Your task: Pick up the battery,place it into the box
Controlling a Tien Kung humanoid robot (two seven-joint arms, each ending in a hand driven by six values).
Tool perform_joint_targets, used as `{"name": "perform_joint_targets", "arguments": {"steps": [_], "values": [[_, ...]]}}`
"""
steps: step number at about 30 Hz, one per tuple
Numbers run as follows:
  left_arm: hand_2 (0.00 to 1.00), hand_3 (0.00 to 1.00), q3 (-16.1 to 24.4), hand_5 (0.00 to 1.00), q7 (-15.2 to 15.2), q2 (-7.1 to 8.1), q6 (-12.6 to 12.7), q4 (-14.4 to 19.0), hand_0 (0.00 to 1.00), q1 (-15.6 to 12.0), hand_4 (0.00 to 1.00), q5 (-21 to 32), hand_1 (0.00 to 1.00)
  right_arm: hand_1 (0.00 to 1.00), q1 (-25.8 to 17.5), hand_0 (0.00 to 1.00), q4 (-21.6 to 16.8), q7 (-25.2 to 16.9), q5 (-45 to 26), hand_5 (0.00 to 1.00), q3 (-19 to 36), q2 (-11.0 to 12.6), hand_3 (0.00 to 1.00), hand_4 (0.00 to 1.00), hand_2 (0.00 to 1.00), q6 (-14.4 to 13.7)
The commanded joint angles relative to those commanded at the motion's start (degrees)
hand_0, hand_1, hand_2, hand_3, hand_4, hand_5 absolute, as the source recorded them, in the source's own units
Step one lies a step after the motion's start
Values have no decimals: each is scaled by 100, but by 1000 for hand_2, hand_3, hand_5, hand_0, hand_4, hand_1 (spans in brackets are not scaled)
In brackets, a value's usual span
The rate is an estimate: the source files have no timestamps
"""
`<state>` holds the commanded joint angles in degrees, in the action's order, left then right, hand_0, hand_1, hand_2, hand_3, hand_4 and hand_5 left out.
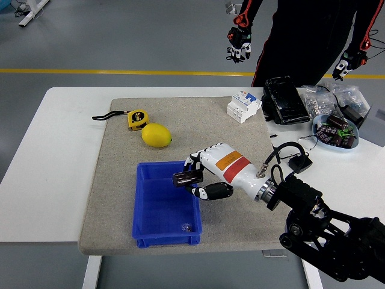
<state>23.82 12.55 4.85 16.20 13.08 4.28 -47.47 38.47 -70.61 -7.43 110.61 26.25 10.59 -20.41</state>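
High cam, down (over table (pixel 60 156)).

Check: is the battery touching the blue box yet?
Cannot tell. In the head view the right hand grips the battery over the blue box at its right rim, but one overhead view shows no plain gap or contact.

Glossy plastic box (pixel 157 212) on rough matt mat (pixel 198 123).

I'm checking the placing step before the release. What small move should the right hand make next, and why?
Probably lower a little and open the fingers. The right hand grips the battery at the right rim of the blue box, over its open interior, but above the floor. A short descent should let the battery drop inside instead of bouncing off the rim.
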Motion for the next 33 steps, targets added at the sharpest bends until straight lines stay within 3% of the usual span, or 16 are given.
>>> {"name": "perform_joint_targets", "arguments": {"steps": [2, 3, 8, 9, 14, 15, 25, 32, 33], "values": [[724, 587, -16, 569, -4, 7, 8, 2, 731, 15, 650, 27, 701, 414, 111, 278, 158, 45, -46, 279, -71, -160, 480, 652, 486, 12], [724, 588, -30, 570, -10, 12, 13, 3, 734, 21, 649, 51, 702, 438, 144, 311, 235, 72, -54, 293, -87, -216, 557, 715, 526, 20], [724, 588, -31, 570, -15, 30, 20, 1, 734, 47, 649, 82, 702, 438, 241, 311, 472, 155, -47, 293, -173, -342, 557, 715, 526, 49], [721, 588, -23, 573, -13, 34, 17, 1, 735, 49, 651, 71, 700, 529, 247, 412, 492, 147, -32, 309, -189, -348, 623, 779, 724, 31], [721, 588, 51, 573, 6, 44, 5, -10, 735, 48, 651, -19, 700, 529, 265, 412, 551, 86, -46, 309, -306, -380, 623, 779, 724, -4], [723, 588, 69, 570, 11, 45, 2, -12, 735, 48, 649, -41, 695, 634, 266, 522, 557, 84, -44, 324, -323, -386, 762, 827, 818, 6], [721, 588, 313, 570, 78, 46, -19, -34, 735, 72, 649, -314, 695, 641, 257, 547, 712, 26, -59, 311, -364, -466, 806, 818, 827, -11], [722, 588, 331, 569, 84, 51, -28, -30, 736, 109, 649, -344, 696, 638, 368, 547, 727, 1, -64, 316, 45, -241, 784, 797, 817, -63], [720, 588, 358, 569, 94, 54, -37, -31, 738, 119, 649, -384, 695, 637, 422, 546, 783, 8, -88, 353, 104, -192, 793, 841, 811, -40]]}}
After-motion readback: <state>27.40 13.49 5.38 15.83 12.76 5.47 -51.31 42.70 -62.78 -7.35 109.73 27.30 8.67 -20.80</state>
